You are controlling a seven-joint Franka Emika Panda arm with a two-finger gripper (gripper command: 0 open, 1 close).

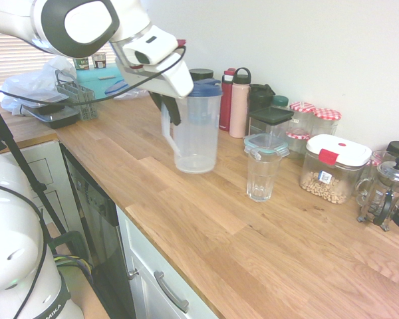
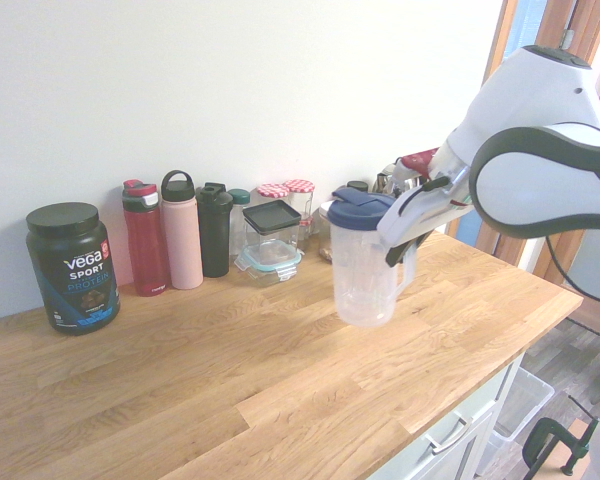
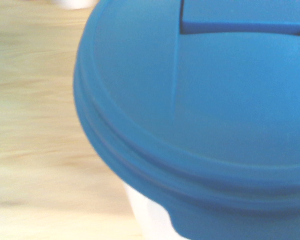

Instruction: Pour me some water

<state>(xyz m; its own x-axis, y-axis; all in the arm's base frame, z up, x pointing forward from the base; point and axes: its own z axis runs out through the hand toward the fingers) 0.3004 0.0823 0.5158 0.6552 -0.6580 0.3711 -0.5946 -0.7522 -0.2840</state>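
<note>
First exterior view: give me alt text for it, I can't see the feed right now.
The white arm's claw sits at the handle of a clear pitcher with a blue lid, which it holds upright above the wooden counter. An empty drinking glass stands apart from the pitcher, in front of bottles, jars and containers lined along the wall.

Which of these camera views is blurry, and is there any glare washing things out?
Wrist view: soft all over, the pitcher's blue lid fills it and the wood grain is smeared. First exterior view: sharp, but the window at the top left is blown out. Second exterior view: clear and evenly lit, with slight wide-angle bending in the countertop.
</note>
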